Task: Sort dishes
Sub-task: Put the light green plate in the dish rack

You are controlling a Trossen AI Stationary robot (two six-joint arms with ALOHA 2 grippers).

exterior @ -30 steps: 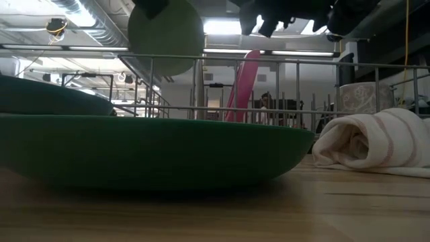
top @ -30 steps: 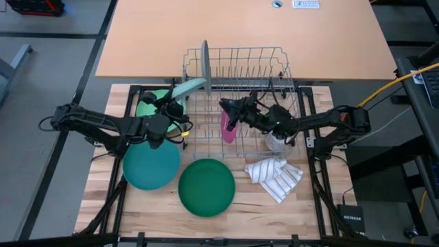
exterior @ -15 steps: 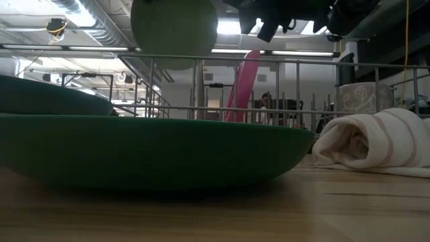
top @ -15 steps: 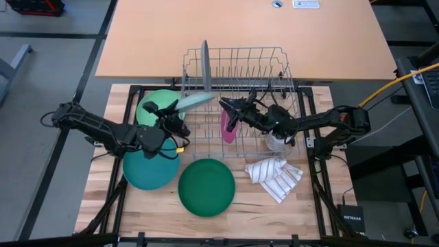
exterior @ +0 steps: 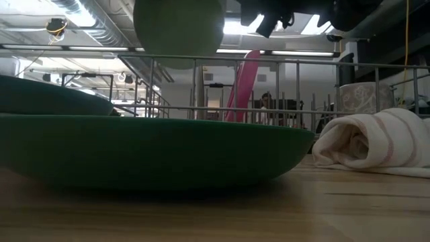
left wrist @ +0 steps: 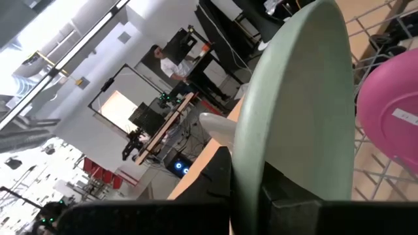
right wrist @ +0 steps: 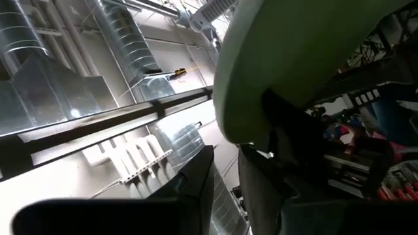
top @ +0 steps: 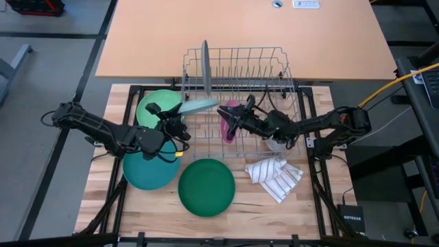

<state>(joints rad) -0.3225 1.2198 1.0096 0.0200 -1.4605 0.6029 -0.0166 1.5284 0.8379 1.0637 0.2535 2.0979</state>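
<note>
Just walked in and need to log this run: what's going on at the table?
The left gripper holds a light green plate by its edge, raised over the wire dish rack. The right gripper hovers above the rack by a pink plate standing in it. A grey plate also stands racked. A teal plate and a dark green plate lie on the table.

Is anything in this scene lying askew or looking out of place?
The striped white cloth lies crumpled on the table right of the dark green plate, among the dishes. A small glass cup sits at the rack's right edge. Nothing looks spilled or broken.
</note>
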